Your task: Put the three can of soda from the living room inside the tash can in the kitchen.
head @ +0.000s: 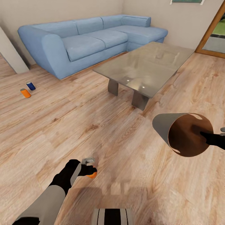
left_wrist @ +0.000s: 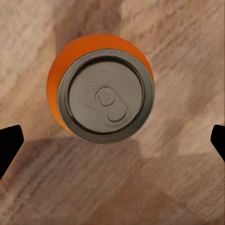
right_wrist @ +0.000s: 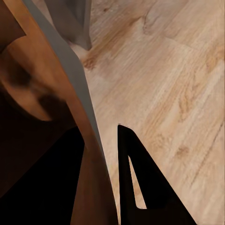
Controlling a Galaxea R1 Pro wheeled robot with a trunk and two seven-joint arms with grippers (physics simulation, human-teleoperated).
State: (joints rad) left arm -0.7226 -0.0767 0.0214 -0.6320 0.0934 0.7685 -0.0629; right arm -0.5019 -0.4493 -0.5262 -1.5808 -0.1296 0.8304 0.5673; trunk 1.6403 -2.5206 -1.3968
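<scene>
One upright orange soda can (left_wrist: 101,87) stands directly beneath the spread left gripper (left_wrist: 112,140); the right gripper (head: 215,137) clamps the trash can (head: 182,132) rim.

Grey left forearm (head: 50,200), black wrist, black left hand (head: 89,170), black-and-white striped trunk top (head: 112,216), black pointed fingers (right_wrist: 140,187).

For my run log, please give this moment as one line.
left end effector open above orange can | right end effector holds trash can | two cans by sofa
</scene>
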